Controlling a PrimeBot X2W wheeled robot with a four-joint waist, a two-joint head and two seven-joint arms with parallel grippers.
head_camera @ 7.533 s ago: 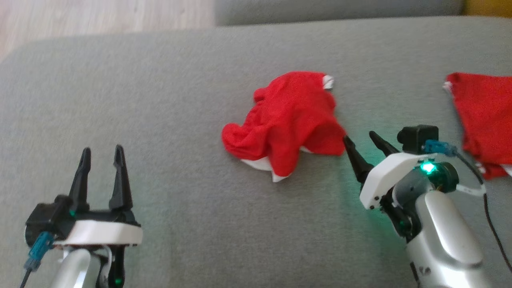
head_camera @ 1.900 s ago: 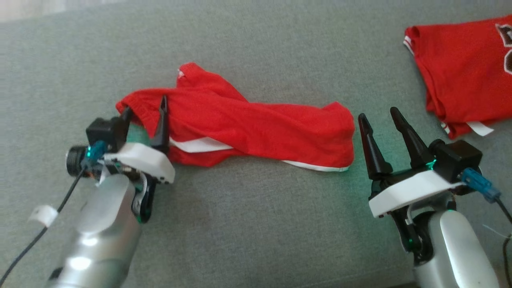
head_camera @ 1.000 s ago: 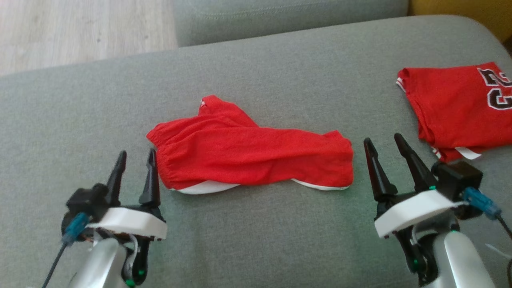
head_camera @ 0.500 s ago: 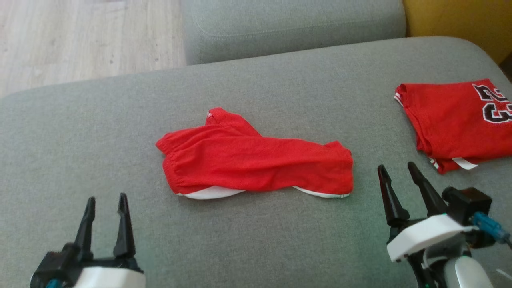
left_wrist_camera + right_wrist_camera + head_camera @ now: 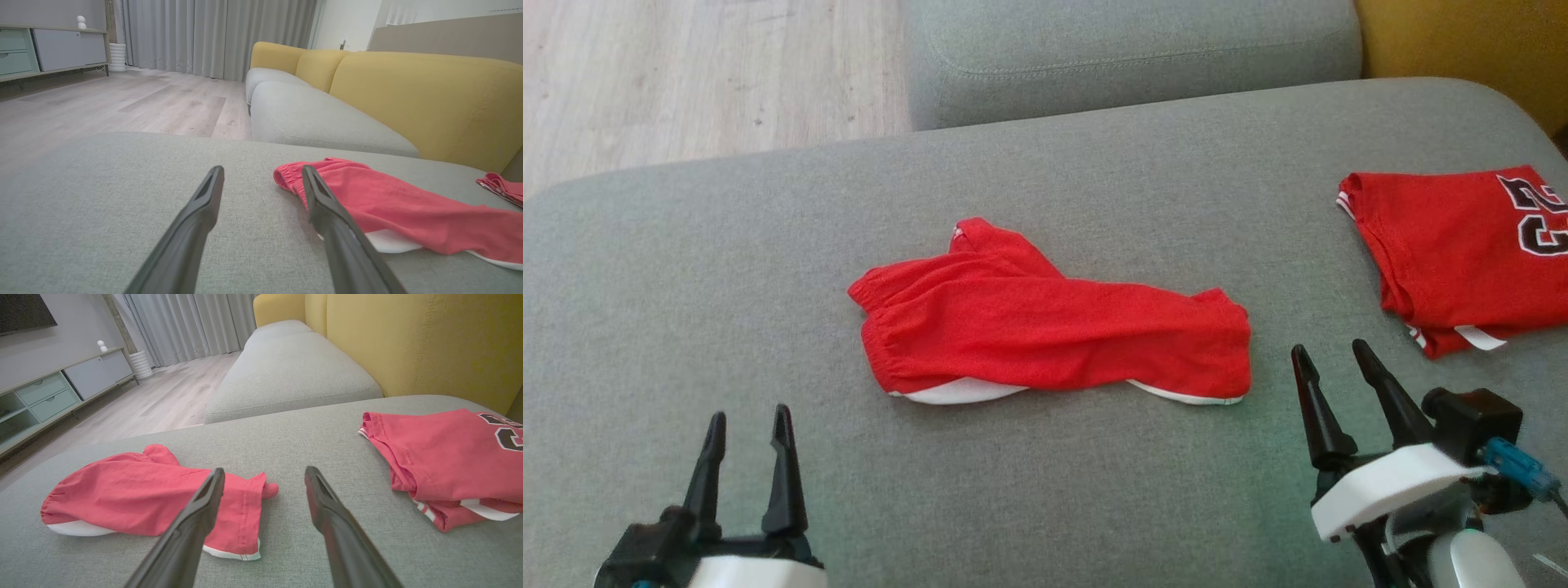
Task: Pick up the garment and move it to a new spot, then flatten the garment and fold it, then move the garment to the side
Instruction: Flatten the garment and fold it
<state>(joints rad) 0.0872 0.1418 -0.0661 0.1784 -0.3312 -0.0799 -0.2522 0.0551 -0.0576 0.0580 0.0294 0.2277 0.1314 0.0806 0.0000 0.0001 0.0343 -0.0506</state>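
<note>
Since the shorts [image 5: 1045,327] lie rumpled lengthwise on the cushion [image 5: 1094,490], apart from the jersey [image 5: 1462,245], we have left claw [image 5: 750,415] and right claw [image 5: 1329,349] released, empty, one toward each end, likely for flattening.

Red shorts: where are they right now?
In the head view the red shorts lie mid-seat on the grey sofa, ahead, between the left gripper and right gripper, a red jersey to their right.

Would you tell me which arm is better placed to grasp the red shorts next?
Right, probably: the right jaws stand open beside the shorts at their hem end; the left jaws, also open, sit farther from the waistband.
</note>
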